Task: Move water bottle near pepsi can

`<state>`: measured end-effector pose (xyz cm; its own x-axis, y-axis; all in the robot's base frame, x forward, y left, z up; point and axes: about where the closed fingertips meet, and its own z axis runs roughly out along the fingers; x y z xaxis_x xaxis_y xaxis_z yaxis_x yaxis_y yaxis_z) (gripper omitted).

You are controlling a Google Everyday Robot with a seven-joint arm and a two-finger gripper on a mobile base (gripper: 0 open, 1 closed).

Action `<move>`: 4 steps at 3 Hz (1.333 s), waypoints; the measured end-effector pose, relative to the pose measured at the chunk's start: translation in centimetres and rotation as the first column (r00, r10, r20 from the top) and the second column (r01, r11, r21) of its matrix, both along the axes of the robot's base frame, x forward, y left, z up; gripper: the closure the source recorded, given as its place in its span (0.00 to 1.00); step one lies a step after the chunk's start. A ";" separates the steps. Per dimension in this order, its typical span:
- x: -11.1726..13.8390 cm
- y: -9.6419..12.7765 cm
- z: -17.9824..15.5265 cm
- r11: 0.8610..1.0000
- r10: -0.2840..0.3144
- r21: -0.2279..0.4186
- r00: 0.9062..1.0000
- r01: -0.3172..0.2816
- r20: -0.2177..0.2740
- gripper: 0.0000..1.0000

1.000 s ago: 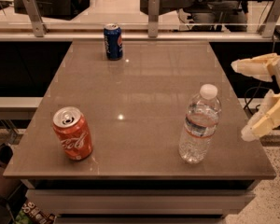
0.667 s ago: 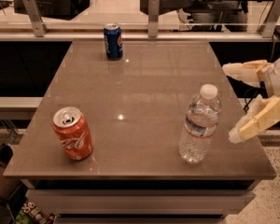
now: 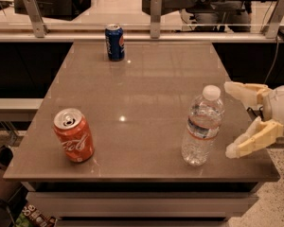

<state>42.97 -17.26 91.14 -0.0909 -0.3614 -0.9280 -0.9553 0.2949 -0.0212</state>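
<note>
The water bottle [image 3: 203,126], clear ribbed plastic with a white cap and a thin label band, stands upright at the front right of the table. The pepsi can [image 3: 115,42], dark blue with a silver top, stands at the far edge, left of centre. My gripper [image 3: 231,119] comes in from the right edge at the bottle's height. It is open, with one cream finger [image 3: 243,93] level with the cap and the other lower, near the bottle's base. It holds nothing and stands just right of the bottle, apart from it.
An orange-red Coca-Cola can [image 3: 74,135] stands at the front left of the brown table [image 3: 137,103]. A rail with metal posts [image 3: 155,13] runs behind the far edge. The table's right edge lies under my gripper.
My gripper has moved left toward the water bottle, from the frame's right edge to just beside it. The bottle and both cans have not moved.
</note>
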 end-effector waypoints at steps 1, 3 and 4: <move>-0.6 -0.7 -1.0 0.998 -0.016 0.060 1.000 0.016 -0.001 0.00; -0.7 -0.2 -0.1 0.992 -0.014 0.130 0.998 0.005 0.067 0.00; -0.9 0.6 0.8 0.990 -0.003 0.142 0.994 -0.012 0.106 0.00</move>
